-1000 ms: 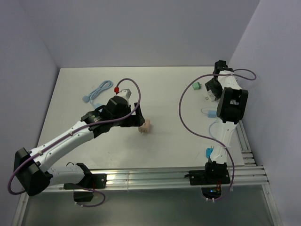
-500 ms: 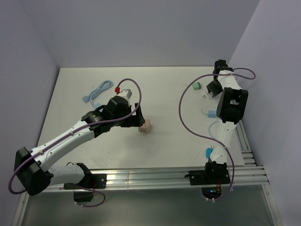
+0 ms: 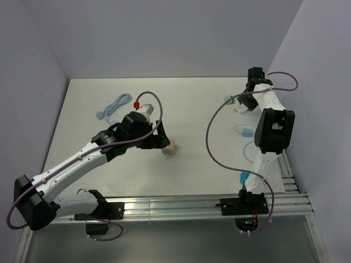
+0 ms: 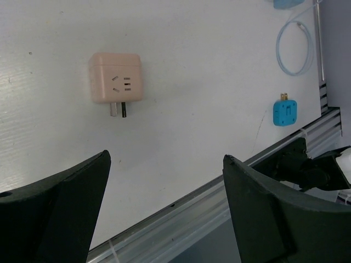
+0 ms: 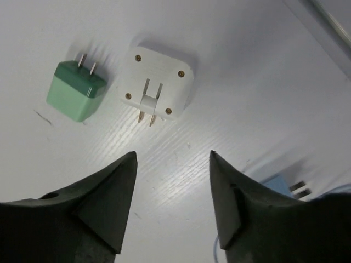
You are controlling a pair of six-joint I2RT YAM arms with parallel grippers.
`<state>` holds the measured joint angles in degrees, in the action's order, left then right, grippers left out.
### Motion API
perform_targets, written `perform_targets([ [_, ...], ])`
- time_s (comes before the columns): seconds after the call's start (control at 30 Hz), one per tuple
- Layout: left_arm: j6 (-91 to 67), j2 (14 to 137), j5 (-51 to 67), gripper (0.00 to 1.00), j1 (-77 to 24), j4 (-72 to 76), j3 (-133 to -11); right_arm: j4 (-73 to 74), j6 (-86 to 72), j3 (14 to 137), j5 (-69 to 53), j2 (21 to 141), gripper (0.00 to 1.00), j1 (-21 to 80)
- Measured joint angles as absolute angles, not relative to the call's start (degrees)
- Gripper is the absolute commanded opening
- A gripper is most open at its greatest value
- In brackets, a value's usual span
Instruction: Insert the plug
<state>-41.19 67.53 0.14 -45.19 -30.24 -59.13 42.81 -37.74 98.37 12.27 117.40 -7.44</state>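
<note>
A pink socket cube (image 4: 116,78) lies on the white table with its two prongs toward the near edge; from above it (image 3: 170,147) sits just right of my left gripper (image 3: 160,140). That left gripper (image 4: 164,156) is open and empty, the cube lying ahead of its fingers. At the back right lie a green plug (image 5: 75,90) and a white plug (image 5: 158,87), prongs showing. My right gripper (image 5: 172,153) hovers just short of the white plug (image 3: 239,108), its jaws partly apart with nothing between them.
A bright blue plug (image 4: 285,112) (image 3: 243,176) lies near the right arm's base. A light-blue charger with a thin looped cable (image 3: 244,131) sits at the right edge. A coiled blue cable (image 3: 112,106) lies at the back left. Aluminium rails (image 3: 192,205) run along the near edge.
The right gripper's jaws have narrowed and its arm has shifted a little toward the back. The left arm has hardly moved; its jaws closed very slightly.
</note>
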Motion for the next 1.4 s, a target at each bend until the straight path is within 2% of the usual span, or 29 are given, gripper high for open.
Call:
perform_targets([
  [0.07, -41.6, 66.7, 0.7, 0.89, -45.2, -29.9, -58.8, 41.6, -36.9, 96.9, 11.4, 115.9, 0.88, -7.6],
  [0.23, -42.9, 65.7, 1.8, 0.90, -45.2, -29.4, -58.3, 43.1, -36.1, 102.7, 9.2, 120.7, 0.97, -7.6],
  [0.37, -43.4, 65.7, 2.2, 0.90, -45.2, -29.2, -58.2, 42.6, -36.1, 106.8, 9.4, 126.8, 0.97, -7.6],
  [0.53, -44.1, 65.9, 2.5, 0.90, -45.2, -28.1, -58.2, 42.8, -34.9, 107.2, 9.6, 128.6, 0.93, -7.8],
  [0.67, -44.2, 66.9, 3.0, 0.90, -45.2, -27.3, -58.2, 43.5, -33.0, 112.7, 10.1, 131.4, 0.93, -8.1],
  [0.73, -44.2, 67.7, 3.2, 0.90, -45.2, -27.2, -58.2, 43.5, -32.5, 114.0, 10.2, 132.5, 0.88, -8.3],
  [0.87, -44.2, 68.8, 3.3, 0.90, -45.2, -27.2, -58.2, 44.3, -32.0, 114.9, 10.2, 134.3, 0.88, -8.7],
  [1.1, -44.2, 69.2, 3.7, 0.90, -45.2, -27.1, -58.2, 49.4, -31.7, 124.0, 11.9, 139.9, 0.86, -8.9],
  [1.4, -44.1, 69.2, 3.9, 0.90, -45.2, -26.9, -58.2, 53.3, -30.5, 124.2, 13.6, 140.0, 0.84, -8.4],
])
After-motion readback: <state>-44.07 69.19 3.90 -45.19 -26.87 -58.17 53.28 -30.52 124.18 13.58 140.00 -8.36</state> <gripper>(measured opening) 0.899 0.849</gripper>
